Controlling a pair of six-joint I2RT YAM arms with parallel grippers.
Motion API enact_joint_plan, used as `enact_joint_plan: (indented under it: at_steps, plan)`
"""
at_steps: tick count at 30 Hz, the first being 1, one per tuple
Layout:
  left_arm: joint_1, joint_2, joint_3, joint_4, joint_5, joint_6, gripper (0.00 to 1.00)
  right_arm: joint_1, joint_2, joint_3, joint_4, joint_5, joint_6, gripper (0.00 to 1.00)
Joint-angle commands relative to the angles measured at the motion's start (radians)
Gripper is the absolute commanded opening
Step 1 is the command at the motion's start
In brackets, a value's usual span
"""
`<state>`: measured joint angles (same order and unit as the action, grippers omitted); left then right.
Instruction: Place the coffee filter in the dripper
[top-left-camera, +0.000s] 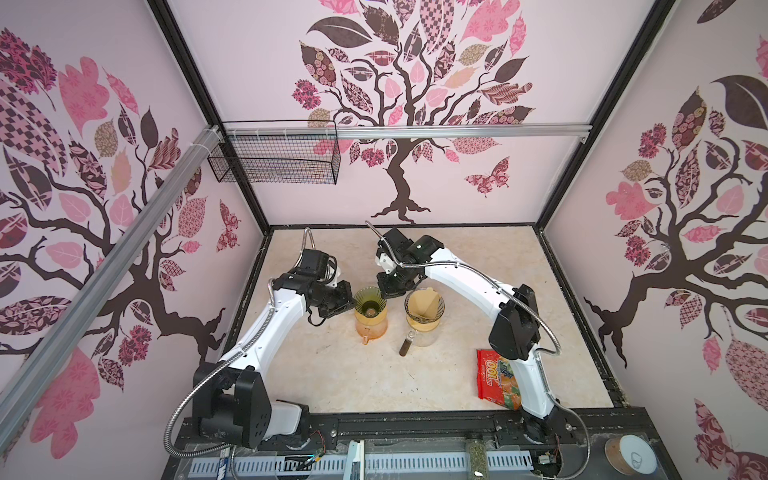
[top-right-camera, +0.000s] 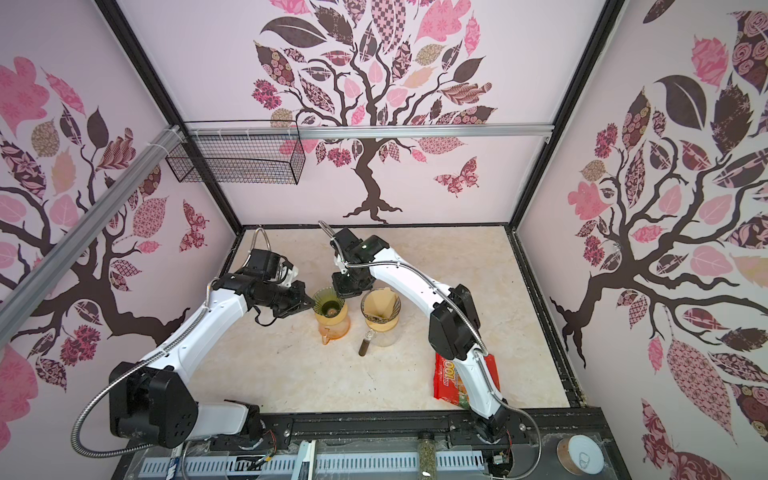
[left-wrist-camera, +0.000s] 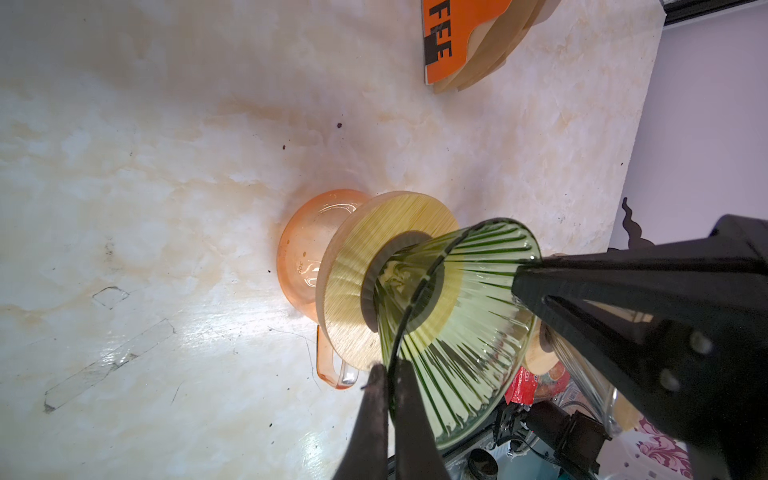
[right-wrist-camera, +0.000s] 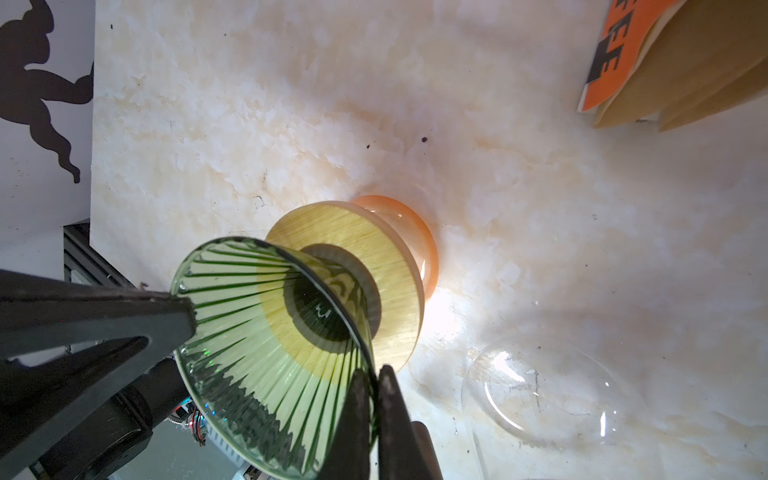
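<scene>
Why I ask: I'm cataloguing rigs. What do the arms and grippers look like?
The left arm and right arm have white shells and black joint housings. A ribbed silver hose runs along each. The left gripper and right gripper are black; their fingers are flat, tapered wedges with triangular cut-outs and screws.

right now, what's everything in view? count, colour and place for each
green dripper: 1, green glass, on the orange carafe
orange carafe: 1, orange, table centre-left
clear dripper: 1, clear glass, on the clear carafe
paper filter: 1, brown, inside the clear dripper
clear carafe: 1, clear, right of the orange carafe
vial: 1, dark, beside the clear carafe
filter stack: 1, brown with orange label, on the table, wrist views only
snack packet: 1, red, near right, partly hidden by the right arm
wire basket: 1, black, back wall
left gripper: 1, black, shut on the green dripper's rim
right gripper: 1, black, shut on the same rim
</scene>
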<state>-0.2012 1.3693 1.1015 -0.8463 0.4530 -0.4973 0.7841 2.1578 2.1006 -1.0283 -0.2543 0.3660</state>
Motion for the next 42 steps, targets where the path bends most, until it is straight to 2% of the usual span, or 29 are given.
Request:
enact_joint_plan:
  at_steps: [1,16,26,42]
  plan:
    - [-0.018,0.024,0.001,0.001,0.024,0.023,0.00,-0.004,-0.001,-0.007,-0.045,0.033,-0.010,0.05]
    - [-0.019,-0.012,0.064,-0.017,0.016,0.005,0.00,-0.011,-0.014,0.025,-0.050,0.026,-0.005,0.08]
    - [-0.018,-0.021,0.103,-0.040,0.003,0.007,0.07,-0.012,-0.006,0.051,-0.061,0.028,-0.004,0.08]
    - [-0.019,-0.006,0.081,-0.036,-0.002,0.011,0.10,-0.014,0.005,0.067,-0.074,0.026,-0.004,0.12]
